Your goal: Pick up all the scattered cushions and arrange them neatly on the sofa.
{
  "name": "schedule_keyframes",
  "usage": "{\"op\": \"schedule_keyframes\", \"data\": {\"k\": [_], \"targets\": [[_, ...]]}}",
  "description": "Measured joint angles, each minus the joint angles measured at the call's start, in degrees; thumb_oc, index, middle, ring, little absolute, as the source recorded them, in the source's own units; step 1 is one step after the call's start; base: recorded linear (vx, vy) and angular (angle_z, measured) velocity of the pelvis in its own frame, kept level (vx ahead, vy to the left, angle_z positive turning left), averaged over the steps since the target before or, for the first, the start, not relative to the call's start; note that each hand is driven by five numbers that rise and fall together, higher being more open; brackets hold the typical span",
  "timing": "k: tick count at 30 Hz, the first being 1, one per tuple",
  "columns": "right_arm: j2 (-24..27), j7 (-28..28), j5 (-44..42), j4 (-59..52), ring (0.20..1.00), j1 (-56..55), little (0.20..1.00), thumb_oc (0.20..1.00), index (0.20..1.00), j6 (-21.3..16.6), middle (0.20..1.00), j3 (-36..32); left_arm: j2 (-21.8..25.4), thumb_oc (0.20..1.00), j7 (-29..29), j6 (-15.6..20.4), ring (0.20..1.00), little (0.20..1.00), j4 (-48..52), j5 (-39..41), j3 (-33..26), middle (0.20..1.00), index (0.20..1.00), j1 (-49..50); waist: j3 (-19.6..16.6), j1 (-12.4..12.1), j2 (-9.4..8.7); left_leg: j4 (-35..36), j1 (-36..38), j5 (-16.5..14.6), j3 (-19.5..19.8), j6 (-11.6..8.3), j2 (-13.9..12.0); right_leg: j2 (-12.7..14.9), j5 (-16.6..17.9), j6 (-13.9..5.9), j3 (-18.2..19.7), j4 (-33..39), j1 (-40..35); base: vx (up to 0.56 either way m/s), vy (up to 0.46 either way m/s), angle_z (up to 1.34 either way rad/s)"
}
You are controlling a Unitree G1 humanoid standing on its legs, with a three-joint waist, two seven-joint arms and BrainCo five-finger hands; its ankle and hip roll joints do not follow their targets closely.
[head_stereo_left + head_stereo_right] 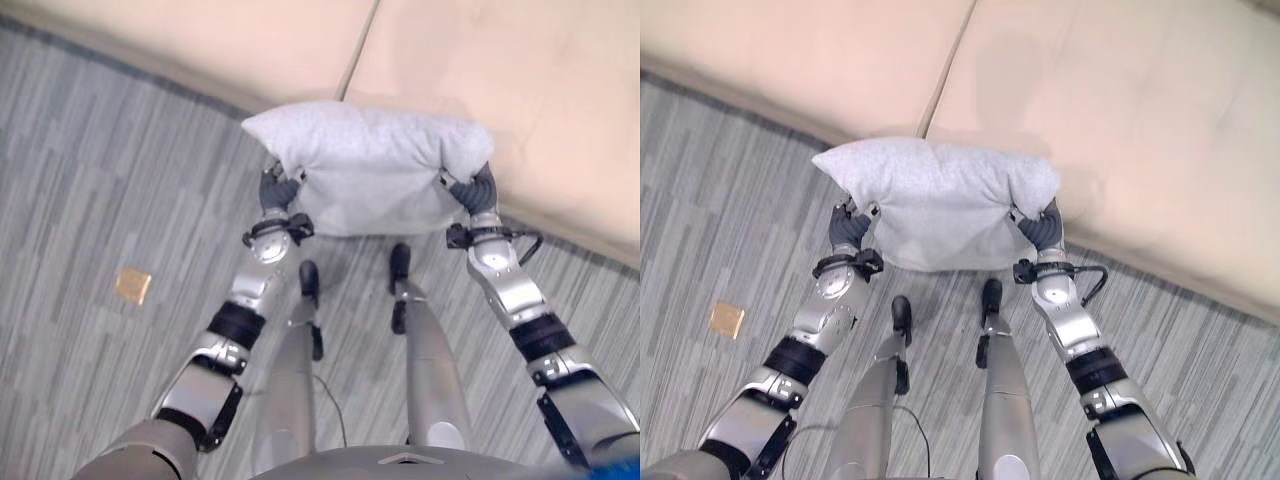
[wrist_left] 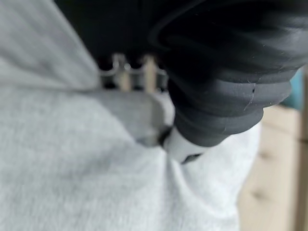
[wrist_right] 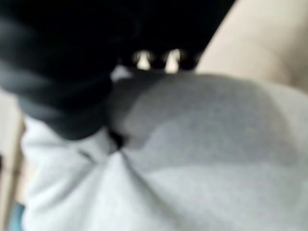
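Two hands hold one pale grey cushion [image 1: 365, 165] off the floor, between the robot and the sofa [image 1: 520, 90]. The left hand [image 1: 280, 190] grips the cushion's left end and the right hand [image 1: 470, 190] grips its right end, so the cushion hangs level between them with its long side running left to right. Its far edge overlaps the front of the beige sofa seat, close to the seam [image 1: 360, 50] where two seat cushions meet; I cannot tell whether it touches the seat.

From the left wrist, the dark ribbed cover [image 2: 226, 82] presses into the fabric, and the thumb digs in where the cloth puckers, so this hand is clamped on the cushion. From the right wrist, the fabric bunches in the same way beside the dark cover [image 3: 57, 72], and silver fingers [image 3: 144, 60] show along the cushion's top edge, curled over it; this hand is also clenched on the cushion.

Grey striped carpet [image 1: 90, 200] covers the floor on the near side of the sofa. One small tan square [image 1: 133, 285] lies flat on the carpet to the left, well apart from the cushion and the hands.
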State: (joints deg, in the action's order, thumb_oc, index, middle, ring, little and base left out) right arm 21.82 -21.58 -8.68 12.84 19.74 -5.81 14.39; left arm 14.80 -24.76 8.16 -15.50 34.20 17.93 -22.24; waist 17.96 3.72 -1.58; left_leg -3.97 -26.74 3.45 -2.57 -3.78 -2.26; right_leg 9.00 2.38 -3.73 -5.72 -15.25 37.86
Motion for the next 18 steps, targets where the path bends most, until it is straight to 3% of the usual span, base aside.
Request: {"op": "schedule_keyframes", "data": {"k": [2,7,13,16,17,18], "targets": [[0.80,1.26,0.78,-1.14,0.200,-3.27,0.200,0.200,0.200,-0.42,0.200,-0.32,-1.08,0.200,0.79,-0.01,0.200,0.200,0.50,-0.07,-0.17,0.200,0.200,2.67,-2.58,0.44,0.96,1.95,2.59,0.07,-0.05,0.05,-0.87,-0.70,0.20,-0.25,-0.23,1.75,-2.76,0.14,-0.112,-0.16],[1.23,3.11,2.83,-2.44,0.200,-9.42,0.200,0.200,0.200,-0.45,0.200,-1.42,-1.58,0.200,4.08,-0.09,0.200,0.200,0.92,-0.09,0.14,0.200,0.200,8.97,-3.61,1.18,2.20,3.93,10.71,0.52,0.38,-0.10,-2.19,-1.93,0.04,-0.18,-1.43,5.05,-12.19,0.10,-0.140,0.03],[0.68,5.05,4.95,-2.72,0.200,-15.07,0.200,0.200,0.200,-0.54,0.200,-1.98,-0.71,0.200,6.15,-0.39,0.200,0.200,0.92,-1.73,1.09,0.200,0.200,14.89,-4.83,1.29,3.80,2.67,15.97,2.46,1.71,-3.11,-4.63,-4.74,-0.39,0.52,-4.65,10.26,-22.70,0.08,-0.187,0.24],[0.58,5.05,5.00,-2.70,0.200,-15.44,0.200,0.200,0.200,-0.53,0.200,-2.41,-0.95,0.200,6.39,-0.52,0.200,0.200,0.91,-1.75,0.64,0.200,0.200,15.41,-5.60,0.79,3.72,0.49,15.68,3.71,2.03,-4.10,-5.45,-5.37,-1.29,2.13,-4.69,9.97,-23.35,0.08,-0.078,0.07],[0.72,4.89,5.01,-2.84,0.200,-15.94,0.200,0.200,0.200,-0.54,0.200,-2.53,-0.89,0.200,6.45,-0.61,0.200,0.200,0.91,-1.74,1.15,0.200,0.200,15.50,-6.06,0.37,2.96,-0.14,15.51,6.05,2.53,-4.73,-4.79,-4.82,-1.37,2.30,-4.44,10.23,-24.07,0.15,-0.014,0.03],[0.95,4.74,4.97,-2.85,0.200,-16.15,0.200,0.200,0.200,-0.53,0.200,-2.84,-0.92,0.200,6.72,-0.75,0.200,0.200,0.91,-1.74,1.59,0.200,0.200,15.37,-6.13,0.62,2.71,-0.73,14.87,5.08,3.34,-4.22,-3.98,-4.55,-1.38,2.36,-4.32,11.30,-24.88,0.20,-0.007,0.04]]}}
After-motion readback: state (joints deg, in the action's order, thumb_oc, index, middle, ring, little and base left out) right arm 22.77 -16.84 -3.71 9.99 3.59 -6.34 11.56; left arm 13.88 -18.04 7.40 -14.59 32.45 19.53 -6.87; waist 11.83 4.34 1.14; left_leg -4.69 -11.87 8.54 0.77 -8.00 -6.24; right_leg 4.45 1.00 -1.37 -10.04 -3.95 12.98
